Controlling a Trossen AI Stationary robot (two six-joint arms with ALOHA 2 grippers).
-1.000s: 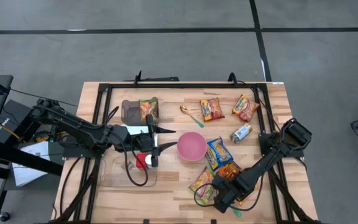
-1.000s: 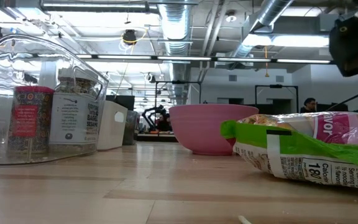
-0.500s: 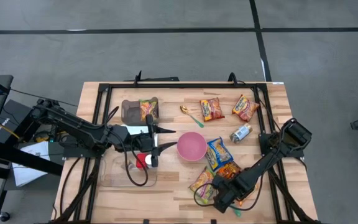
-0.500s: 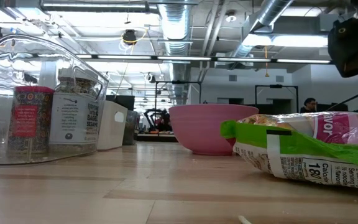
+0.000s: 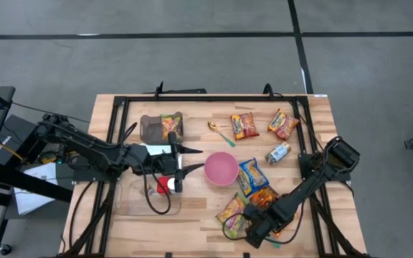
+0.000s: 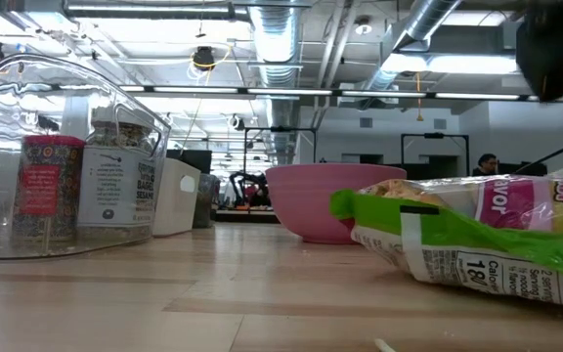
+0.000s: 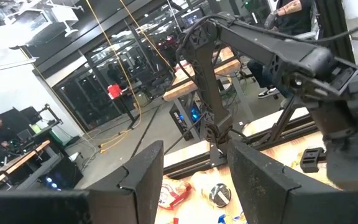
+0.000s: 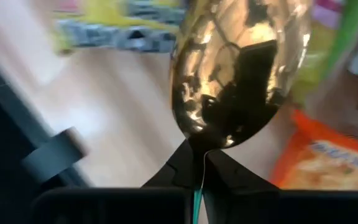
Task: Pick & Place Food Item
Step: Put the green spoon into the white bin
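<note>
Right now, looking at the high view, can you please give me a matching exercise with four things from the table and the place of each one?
Things:
1. pink bowl
2. blue packet
3. green packet
4. small can

Places in the high view:
A. farthest right of the four
B. lowest in the picture of the four
C. farthest left of the four
D. between the bowl and the can

Pairs: 1-C, 2-D, 3-B, 4-A
</note>
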